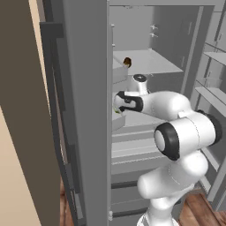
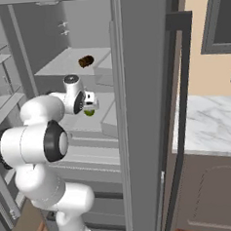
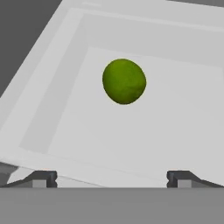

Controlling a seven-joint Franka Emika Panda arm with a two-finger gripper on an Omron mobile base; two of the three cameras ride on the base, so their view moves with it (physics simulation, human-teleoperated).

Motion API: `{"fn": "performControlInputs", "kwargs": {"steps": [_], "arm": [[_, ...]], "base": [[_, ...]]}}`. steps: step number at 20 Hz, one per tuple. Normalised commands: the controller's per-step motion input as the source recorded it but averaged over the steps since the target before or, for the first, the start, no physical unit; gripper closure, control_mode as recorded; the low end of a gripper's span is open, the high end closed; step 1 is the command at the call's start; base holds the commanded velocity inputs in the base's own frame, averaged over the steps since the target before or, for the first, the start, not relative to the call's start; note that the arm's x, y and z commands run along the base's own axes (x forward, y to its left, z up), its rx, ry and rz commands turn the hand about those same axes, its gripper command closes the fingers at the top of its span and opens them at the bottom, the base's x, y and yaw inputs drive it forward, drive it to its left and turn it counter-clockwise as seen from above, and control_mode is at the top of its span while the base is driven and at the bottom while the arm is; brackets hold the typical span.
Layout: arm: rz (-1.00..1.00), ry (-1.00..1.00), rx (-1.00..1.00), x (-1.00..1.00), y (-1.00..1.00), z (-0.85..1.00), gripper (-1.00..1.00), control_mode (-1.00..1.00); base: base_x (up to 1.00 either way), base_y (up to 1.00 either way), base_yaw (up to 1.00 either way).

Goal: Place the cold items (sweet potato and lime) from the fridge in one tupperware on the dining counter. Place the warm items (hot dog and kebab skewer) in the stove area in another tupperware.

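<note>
The grey fridge (image 1: 86, 114) stands open, and my arm reaches into it. A bright green lime (image 3: 124, 82) lies in a pale grey shelf bin (image 3: 52, 109), just below and ahead of my gripper (image 3: 113, 179). The jaws are open wide with nothing between them, hovering over the bin's near rim. From the right base view the lime (image 2: 90, 112) peeks out right under the gripper (image 2: 91, 104); from the left it is a green sliver (image 1: 118, 111) under the hand. The dark brown sweet potato (image 2: 86, 61) rests on the shelf above (image 1: 127, 62).
The fridge's side wall and door edge (image 2: 141, 110) stand close on the right of the arm. Door racks (image 1: 212, 95) line the open door. A white marble counter (image 2: 211, 123) over brown cabinets lies beyond the fridge.
</note>
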Motion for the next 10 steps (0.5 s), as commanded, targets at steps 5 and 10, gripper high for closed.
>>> {"fn": "performControlInputs", "kwargs": {"steps": [5,10], "arm": [[0.00,0.00,0.00,0.31,0.00,-0.23,-1.00,-1.00],[-0.01,0.00,0.00,0.31,0.00,-0.16,-1.00,-1.00]], "base": [[0.00,0.00,0.00],[0.00,0.00,0.00]]}}
